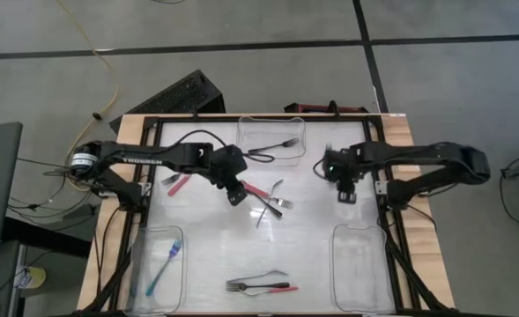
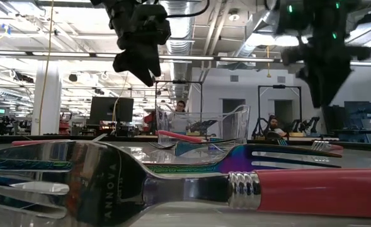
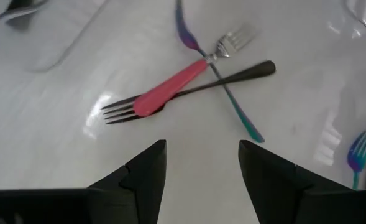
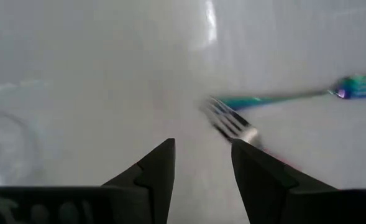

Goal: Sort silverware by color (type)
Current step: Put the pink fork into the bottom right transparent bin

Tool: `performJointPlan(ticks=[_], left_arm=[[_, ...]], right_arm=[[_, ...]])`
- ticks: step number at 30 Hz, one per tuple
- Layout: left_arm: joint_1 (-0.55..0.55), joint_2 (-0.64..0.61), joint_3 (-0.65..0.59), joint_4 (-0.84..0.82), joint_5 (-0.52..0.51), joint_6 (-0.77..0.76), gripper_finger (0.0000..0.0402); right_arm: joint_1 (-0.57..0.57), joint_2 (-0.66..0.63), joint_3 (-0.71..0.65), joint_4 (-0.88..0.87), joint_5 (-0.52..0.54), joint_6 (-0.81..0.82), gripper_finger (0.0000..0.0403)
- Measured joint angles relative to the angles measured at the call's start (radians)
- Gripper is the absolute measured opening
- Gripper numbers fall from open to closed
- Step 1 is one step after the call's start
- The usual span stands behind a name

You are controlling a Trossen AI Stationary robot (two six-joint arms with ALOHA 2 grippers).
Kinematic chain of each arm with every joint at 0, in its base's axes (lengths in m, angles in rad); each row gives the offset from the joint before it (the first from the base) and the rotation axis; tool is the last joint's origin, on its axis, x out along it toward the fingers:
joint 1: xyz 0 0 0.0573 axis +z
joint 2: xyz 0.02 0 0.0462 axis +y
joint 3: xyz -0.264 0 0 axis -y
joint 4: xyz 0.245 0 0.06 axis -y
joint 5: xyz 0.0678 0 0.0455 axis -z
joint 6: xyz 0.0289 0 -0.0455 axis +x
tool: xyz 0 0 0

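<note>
Just ahead of the left gripper (image 3: 201,163), whose jaws stand apart and hold nothing, three pieces of silverware lie crossed on the white table (image 1: 312,229). A red-handled fork (image 3: 173,90) lies slantwise, its silver tines pointing away from the jaws and its handle end toward them. Under it a black fork (image 3: 232,77) runs at a flatter slant with its tines on the opposite side, near the red handle's end. A thin blue-green piece (image 3: 223,90) crosses both the other way, its long axis running steeply from far to near. All three touch at the crossing.

The right gripper (image 4: 202,165) hangs above the table off to the side, jaws likewise apart and empty, with silver fork tines (image 4: 229,123) and a blue-green handle (image 4: 276,98) ahead of it.

Farther out, a clear bin (image 1: 272,141) at the far edge holds a black fork (image 1: 272,146); a near bin (image 1: 138,273) holds a blue piece (image 1: 165,264); another bin (image 1: 360,269) sits on the other near side. Three more pieces (image 1: 261,285) lie at the near edge, one red-handled.

Behind the table is an open workshop with desks and monitors
</note>
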Motion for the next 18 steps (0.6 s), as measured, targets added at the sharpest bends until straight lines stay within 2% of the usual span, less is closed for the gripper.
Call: performJointPlan(ticks=[6, 12, 18], left_arm=[[0.024, 0.000, 0.000, 0.011, -0.007, 0.052, 0.0185], [0.037, -0.011, 0.000, -0.021, -0.010, 0.169, 0.0185], [0.035, -0.057, 0.000, -0.147, -0.099, 0.239, 0.0185]], right_arm=[[-0.137, -0.008, -0.052, -0.017, 0.042, -0.301, 0.0180], [-0.173, 0.067, -0.081, 0.009, 0.055, -0.563, 0.0180], [-0.173, 0.167, -0.097, 0.009, 0.163, -0.630, 0.0180]])
